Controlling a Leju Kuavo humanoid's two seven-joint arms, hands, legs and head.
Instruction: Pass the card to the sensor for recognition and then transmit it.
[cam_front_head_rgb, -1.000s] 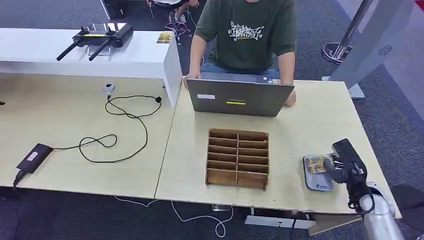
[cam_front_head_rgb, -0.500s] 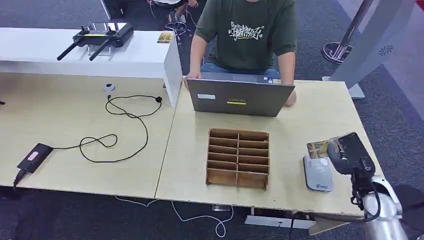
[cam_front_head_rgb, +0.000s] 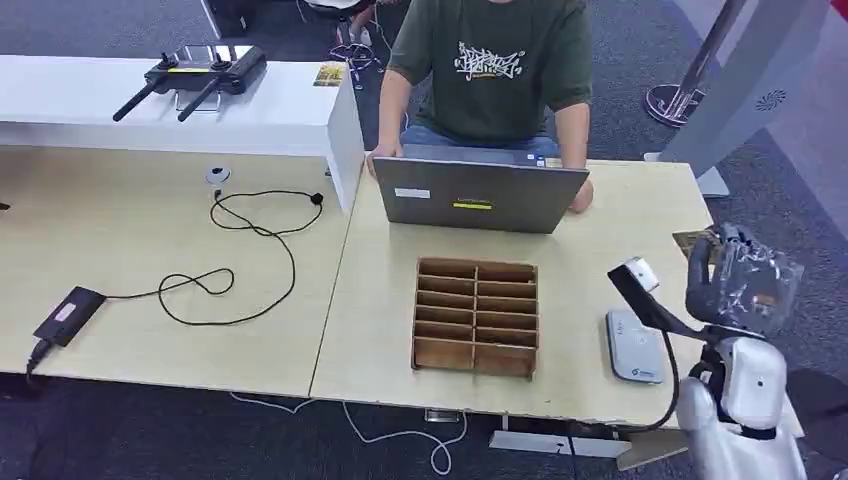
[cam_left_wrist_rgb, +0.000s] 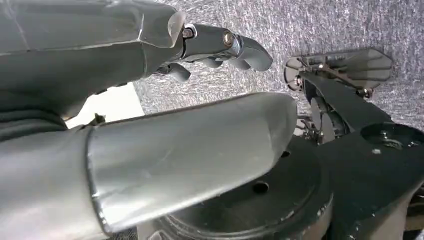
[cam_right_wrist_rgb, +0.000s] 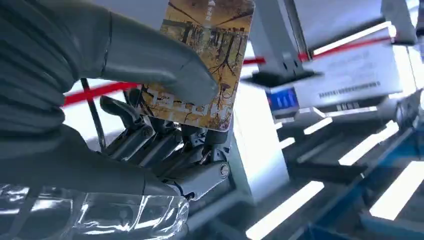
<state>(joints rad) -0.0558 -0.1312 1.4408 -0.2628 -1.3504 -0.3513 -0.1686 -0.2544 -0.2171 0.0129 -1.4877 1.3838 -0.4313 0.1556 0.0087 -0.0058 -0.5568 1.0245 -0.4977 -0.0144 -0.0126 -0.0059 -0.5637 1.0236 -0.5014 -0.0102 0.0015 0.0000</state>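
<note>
My right hand (cam_front_head_rgb: 742, 278) is raised above the table's right edge and holds the card (cam_front_head_rgb: 692, 242), a picture card in brown and yellow. In the right wrist view the thumb (cam_right_wrist_rgb: 165, 65) presses the card (cam_right_wrist_rgb: 210, 45) against the darker fingers (cam_right_wrist_rgb: 165, 145) behind it. The grey card sensor (cam_front_head_rgb: 635, 346) lies flat on the table below and left of that hand, with nothing on it. My left hand (cam_left_wrist_rgb: 150, 100) hangs over grey carpet, its fingers apart and holding nothing.
A wooden compartment box (cam_front_head_rgb: 476, 315) stands in the table's middle, left of the sensor. A person in a green shirt (cam_front_head_rgb: 492, 70) sits behind a grey laptop (cam_front_head_rgb: 478, 195) at the far edge. A black cable (cam_front_head_rgb: 250, 255) and adapter lie on the left table.
My right hand has lifted the card off the sensor and risen almost straight up, turning at the wrist. The sensor's top is now bare.
</note>
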